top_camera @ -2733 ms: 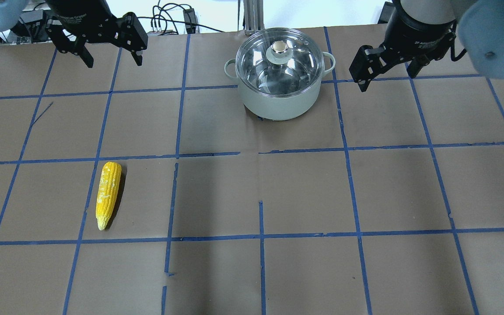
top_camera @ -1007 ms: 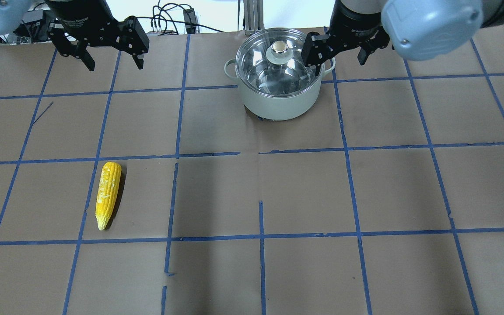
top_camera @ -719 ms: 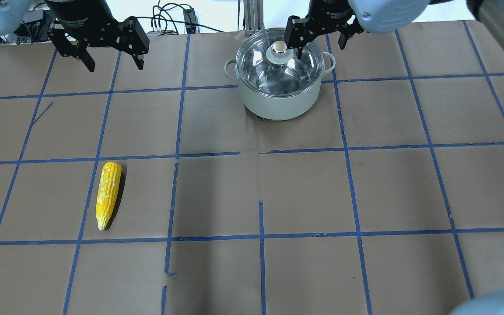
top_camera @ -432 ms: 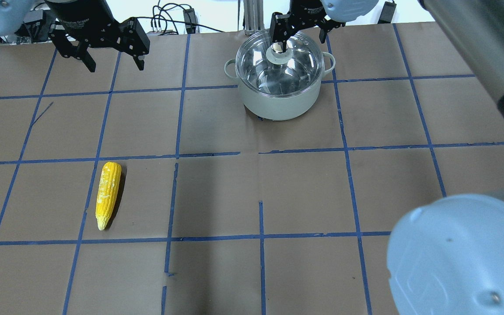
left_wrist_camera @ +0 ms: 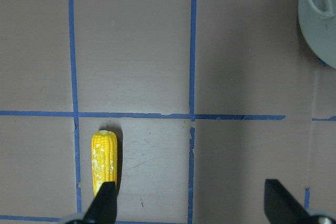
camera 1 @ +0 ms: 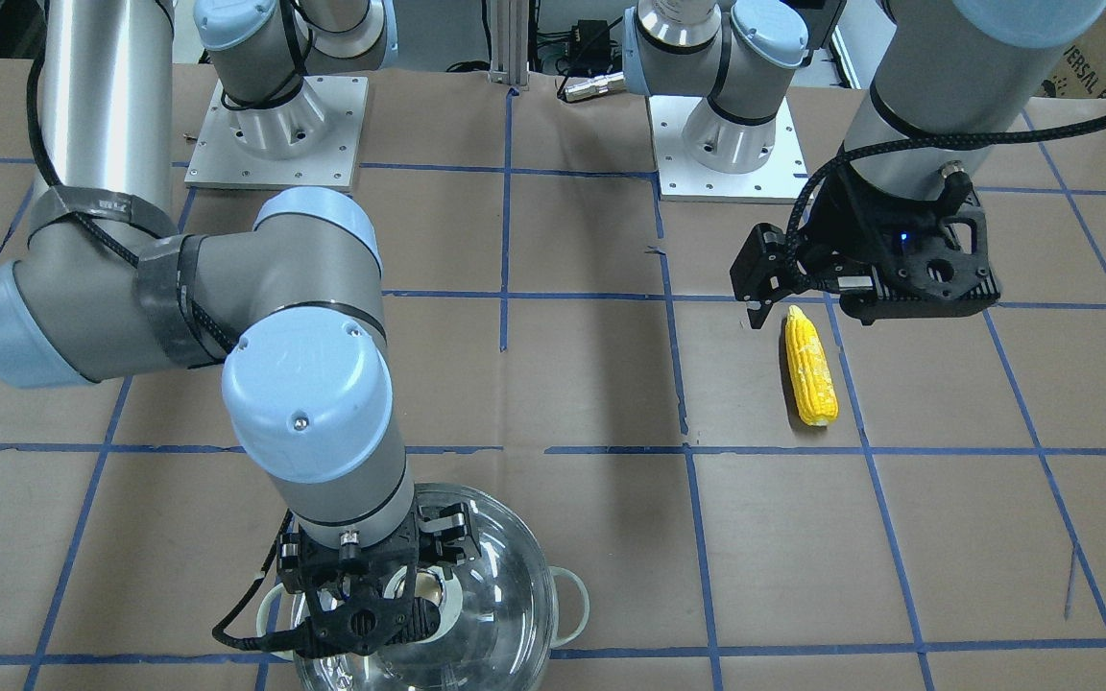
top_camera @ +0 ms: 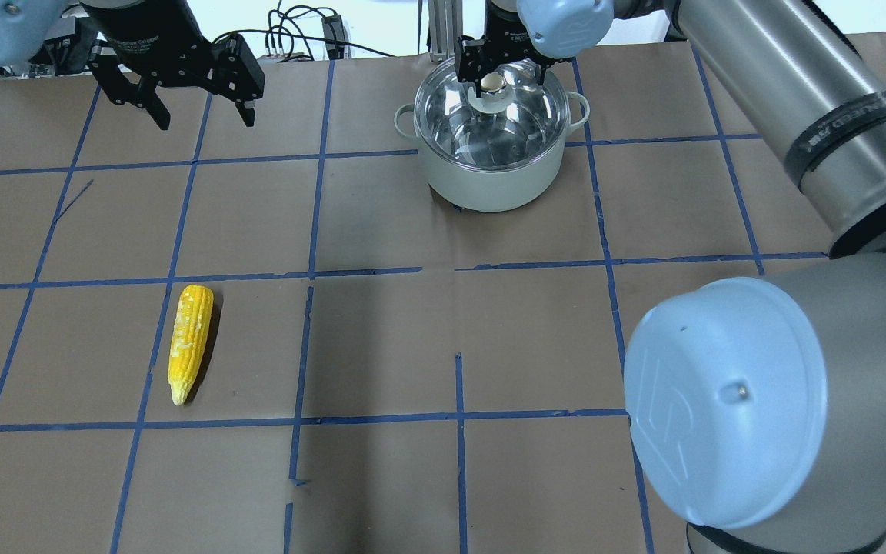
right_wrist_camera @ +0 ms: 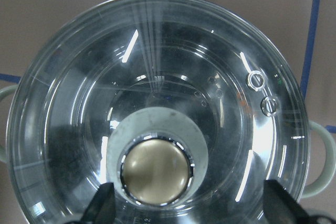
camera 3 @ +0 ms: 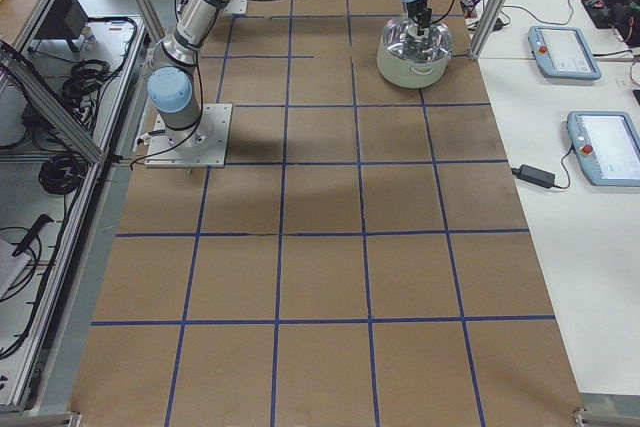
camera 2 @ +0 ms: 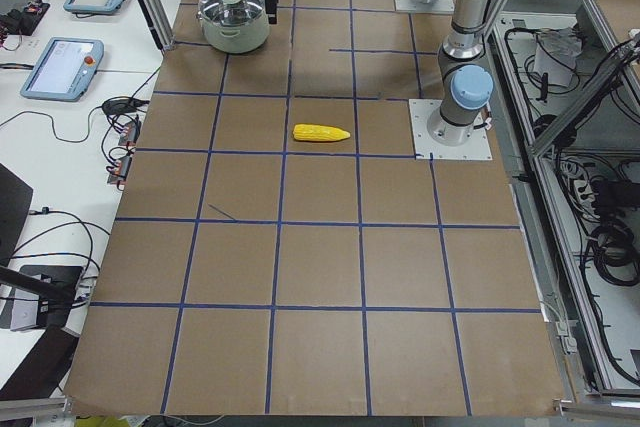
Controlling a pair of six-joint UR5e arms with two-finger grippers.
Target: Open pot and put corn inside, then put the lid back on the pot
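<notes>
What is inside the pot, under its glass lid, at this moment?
Through the clear lid only the pot's shiny bare bottom shows. The knob and its pale ring hide a part of it. The corn lies on the table.

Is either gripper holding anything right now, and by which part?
Nothing is held. The right gripper hangs open over the knob of the lid, fingers clear of it; the left gripper is open and empty.
</notes>
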